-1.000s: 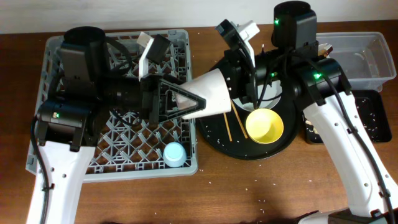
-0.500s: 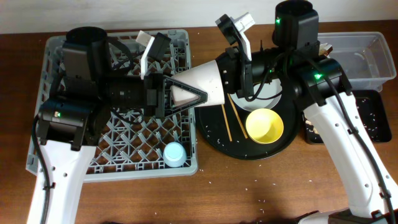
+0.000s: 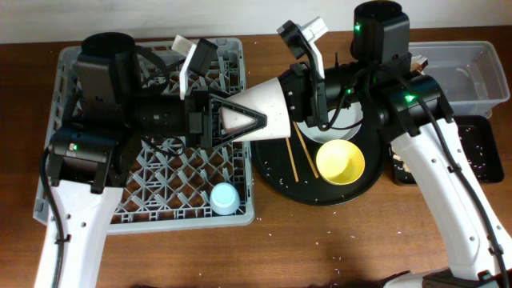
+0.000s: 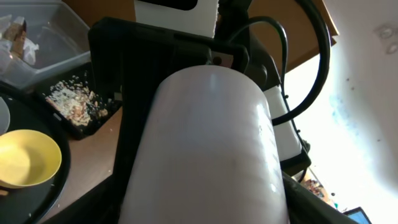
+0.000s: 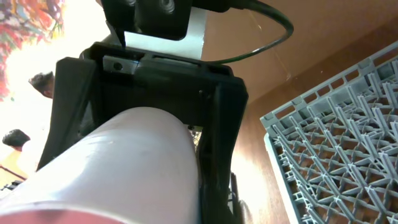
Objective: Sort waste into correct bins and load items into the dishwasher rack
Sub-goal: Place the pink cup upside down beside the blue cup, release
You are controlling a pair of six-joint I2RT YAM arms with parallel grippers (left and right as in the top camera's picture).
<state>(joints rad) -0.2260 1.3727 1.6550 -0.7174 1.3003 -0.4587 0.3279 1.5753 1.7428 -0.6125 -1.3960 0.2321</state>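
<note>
Left gripper (image 3: 232, 120) and right gripper (image 3: 308, 100) each look closed on one end of the white cup (image 3: 268, 112). It lies level in mid-air between them, likely a handover toward the dishwasher rack (image 3: 232, 60). The round black tray (image 3: 276, 180) holds the yellow bowl (image 3: 340, 160) and chopsticks (image 3: 292, 160). The blue cup (image 3: 224, 198) sits racked.

A big brown wooden table (image 3: 320, 248) fills most of the view from above. A little right of the middle sits a large round black tray (image 3: 276, 172), flat and dark, with a low rim. Along the far edge of the table there is a pale wall (image 3: 256, 16). The right wrist view shows a far-off patch of red and other colours (image 5: 25, 25), too fuzzy to tell what it is
</note>
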